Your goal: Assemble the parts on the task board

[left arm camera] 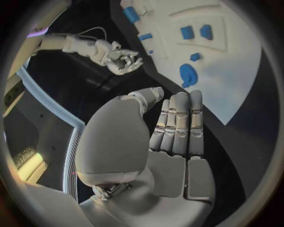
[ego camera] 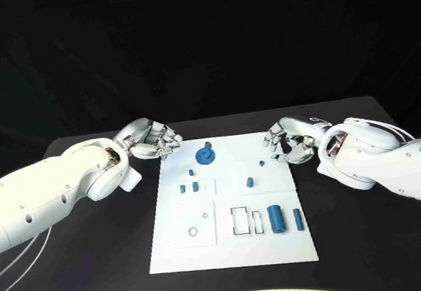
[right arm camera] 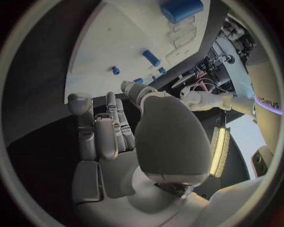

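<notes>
While both arms flank white board (ego camera: 234, 250) on black bench (ego camera: 104, 288), nothing picked up yet. Left robot hand (ego camera: 153, 139) at board's far left corner, fingers apart, empty. Right robot hand (ego camera: 291, 140) at far right edge, fingers loosely curled, empty. Blue gear (ego camera: 206, 155) sits between them; blue cylinder (ego camera: 277, 218) lies at near right. Looks like start: next move calls for reaching to one part and grasping.

The task board (ego camera: 234, 247) lay mid-frame on the table (ego camera: 104, 288). At its upper edge sat a gear (ego camera: 206, 155) — below it two small pegs (ego camera: 188, 188) side by side. At lower right, a large cylinder (ego camera: 277, 218) lay beside a slimmer pin (ego camera: 298, 219) — apart.
</notes>
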You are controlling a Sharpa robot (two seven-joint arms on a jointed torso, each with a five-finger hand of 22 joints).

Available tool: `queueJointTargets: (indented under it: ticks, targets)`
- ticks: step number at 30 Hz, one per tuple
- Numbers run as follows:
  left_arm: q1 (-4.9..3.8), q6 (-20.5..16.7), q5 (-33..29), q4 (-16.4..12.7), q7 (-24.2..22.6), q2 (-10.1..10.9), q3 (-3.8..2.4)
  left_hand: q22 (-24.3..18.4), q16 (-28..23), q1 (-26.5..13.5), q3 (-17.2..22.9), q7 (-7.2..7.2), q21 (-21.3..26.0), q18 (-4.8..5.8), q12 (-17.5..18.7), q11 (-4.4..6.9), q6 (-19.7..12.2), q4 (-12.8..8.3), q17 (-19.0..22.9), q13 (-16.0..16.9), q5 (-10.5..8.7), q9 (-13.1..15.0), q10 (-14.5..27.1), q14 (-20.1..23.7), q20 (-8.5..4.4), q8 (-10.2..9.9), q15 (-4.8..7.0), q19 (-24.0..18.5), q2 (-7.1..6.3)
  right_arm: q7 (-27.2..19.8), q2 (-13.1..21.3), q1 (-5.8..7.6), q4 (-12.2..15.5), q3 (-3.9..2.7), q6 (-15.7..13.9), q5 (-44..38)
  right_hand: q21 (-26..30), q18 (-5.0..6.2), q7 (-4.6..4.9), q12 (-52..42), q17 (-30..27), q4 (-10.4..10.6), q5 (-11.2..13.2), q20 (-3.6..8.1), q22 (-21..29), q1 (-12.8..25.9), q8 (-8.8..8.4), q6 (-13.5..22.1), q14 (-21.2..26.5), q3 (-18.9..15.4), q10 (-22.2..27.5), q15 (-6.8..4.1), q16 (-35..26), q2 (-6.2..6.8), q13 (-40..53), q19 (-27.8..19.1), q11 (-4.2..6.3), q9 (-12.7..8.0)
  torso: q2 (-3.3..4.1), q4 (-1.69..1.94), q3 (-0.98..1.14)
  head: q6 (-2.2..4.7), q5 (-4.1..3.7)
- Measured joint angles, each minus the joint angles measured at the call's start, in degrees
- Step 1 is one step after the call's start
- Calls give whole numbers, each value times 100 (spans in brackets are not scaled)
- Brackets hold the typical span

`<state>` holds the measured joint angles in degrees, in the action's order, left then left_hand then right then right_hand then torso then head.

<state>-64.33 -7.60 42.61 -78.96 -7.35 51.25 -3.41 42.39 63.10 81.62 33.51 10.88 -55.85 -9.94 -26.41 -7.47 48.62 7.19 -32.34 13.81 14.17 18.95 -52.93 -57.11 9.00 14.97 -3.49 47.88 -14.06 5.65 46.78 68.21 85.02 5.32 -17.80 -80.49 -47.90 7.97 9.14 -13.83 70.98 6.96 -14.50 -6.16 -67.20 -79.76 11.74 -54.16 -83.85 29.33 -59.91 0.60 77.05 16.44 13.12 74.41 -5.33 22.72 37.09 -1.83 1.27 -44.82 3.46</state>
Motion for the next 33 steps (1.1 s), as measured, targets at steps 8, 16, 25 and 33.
queueJointTargets:
  ticks: [8, 16, 25, 33]
  targets:
    - [-1, -51, -1664, -145, -738, 62, -4, -54, -56, 14, -51, 28, 69, 2, -61, 0, 13, -3, 63, -1, 0, 0, 0, 0, 0, 0, 0, 0, 88, 276, -235, -96, -166, 10, 92, -797, -792, -92, 21, 65, 332, -41, 22, -10, -449, 0, 0, -34, 0, 9, -162, 0, 266, 0, -159, 317, -1, -21, 2, 12, -1, 7, -44]
    - [-1, -93, -2122, -205, -1008, 73, -4, -70, -77, 47, -56, 28, 70, 3, -87, 0, 13, -8, 82, -1, 0, 0, 0, 0, 0, 0, 0, 1, 120, 420, -448, -168, -302, 22, 101, -1061, -1072, -181, 19, 142, 396, -48, 17, -17, -623, 0, 0, -123, 1, 52, -223, 1, 371, 0, -263, 456, -21, -26, 10, 12, -1, -18, -27]
    - [-1, -163, -2206, -285, -1121, 91, -4, -70, -77, 47, -56, 28, 70, 4, -87, 0, 13, -8, 81, -2, 0, 1, -1, 0, 0, 0, 0, 1, 120, 497, -577, -233, -377, 44, 134, -1173, -1356, -181, -48, 213, 398, -74, -27, 4, -775, -3, 45, -292, 1, 201, -462, 1, 452, -48, -387, 516, 35, -16, 21, 14, 1, -52, -31]
    - [-1, -185, -2227, -339, -1161, 99, -4, -69, -77, 47, -56, 27, 70, 6, -87, 0, 13, -8, 81, -2, 0, 1, -1, 0, 0, 0, 0, 1, 120, 530, -646, -278, -444, 47, 189, -1209, -1431, -181, -65, 258, 397, -112, -27, 22, -775, 7, 80, -369, -19, 272, -572, -20, 475, -84, -439, 533, 62, 2, 21, 8, 1, -86, -28]
